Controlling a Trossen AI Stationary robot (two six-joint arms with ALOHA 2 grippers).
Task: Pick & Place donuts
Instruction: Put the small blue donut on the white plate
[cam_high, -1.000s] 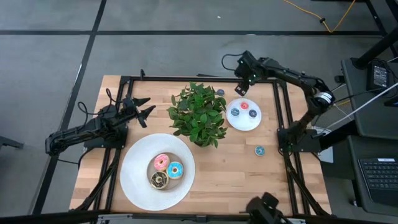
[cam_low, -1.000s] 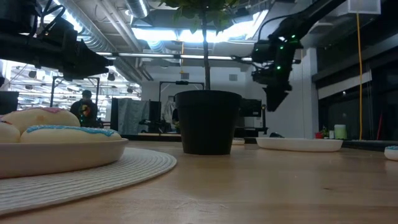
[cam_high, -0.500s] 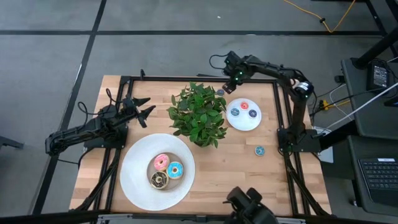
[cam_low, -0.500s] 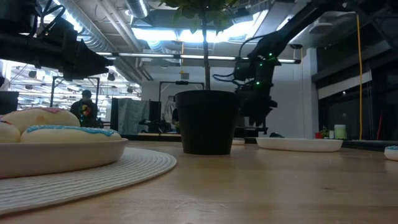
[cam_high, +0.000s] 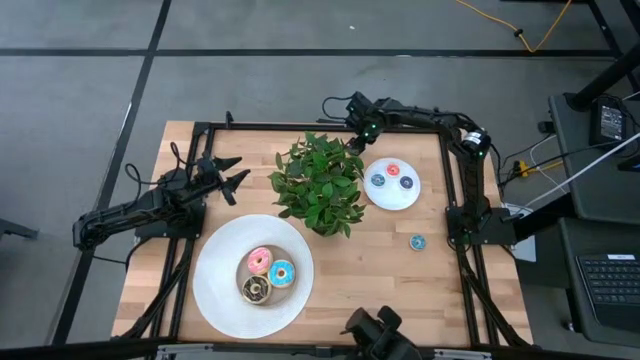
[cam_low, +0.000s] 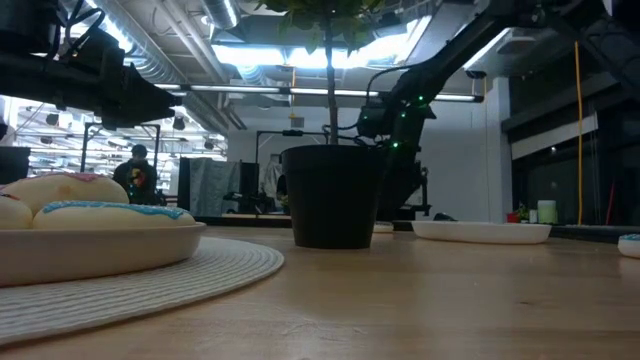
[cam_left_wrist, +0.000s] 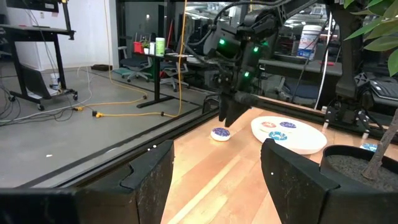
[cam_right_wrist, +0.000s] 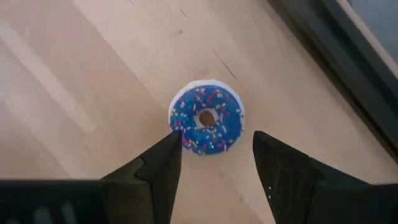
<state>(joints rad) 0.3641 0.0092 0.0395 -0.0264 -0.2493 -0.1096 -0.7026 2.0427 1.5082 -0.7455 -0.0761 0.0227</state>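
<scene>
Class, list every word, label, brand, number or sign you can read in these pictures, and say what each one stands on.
None can be read.
White bucket behind the table, left wrist view: a blue label, too blurred to read.
Keyboard beside the table, high view: key markings too small to read.
Donuts, plates and plant pot: no text.

No legible text, label, brand, number or sign in any view. White bucket with blue print (cam_left_wrist: 309, 41) in room beyond wooden surface: lettering too small to read. Green bottle (cam_left_wrist: 160, 46) on far desk: label unreadable. Black keyboard (cam_high: 612, 287) at side desk: key markings not resolvable.
</scene>
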